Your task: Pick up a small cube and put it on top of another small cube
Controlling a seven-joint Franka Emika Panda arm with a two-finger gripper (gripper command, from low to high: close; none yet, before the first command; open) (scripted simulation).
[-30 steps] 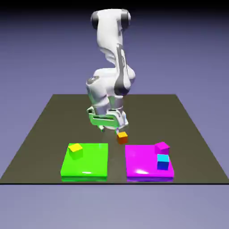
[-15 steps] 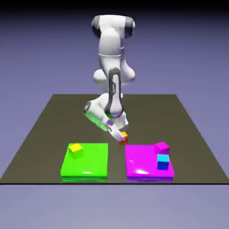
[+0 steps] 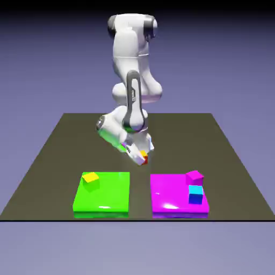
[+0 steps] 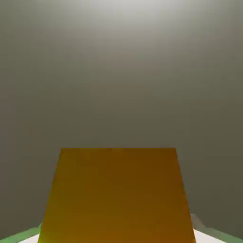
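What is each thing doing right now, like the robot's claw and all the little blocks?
Gripper: shut on the orange cube.
Orange cube: held in the gripper, above the table.
Yellow cube: resting on the green pad, nothing on top.
Magenta cube: resting on the magenta pad.
Cyan-and-blue cube: resting on the magenta pad.

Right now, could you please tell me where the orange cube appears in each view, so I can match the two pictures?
Exterior view: the orange cube is small, near the picture's middle, gripped at the tip of the white arm, beyond the gap between the green pad and magenta pad.
Hand view: the orange cube fills the lower middle.
Shared landmark: the dark table.
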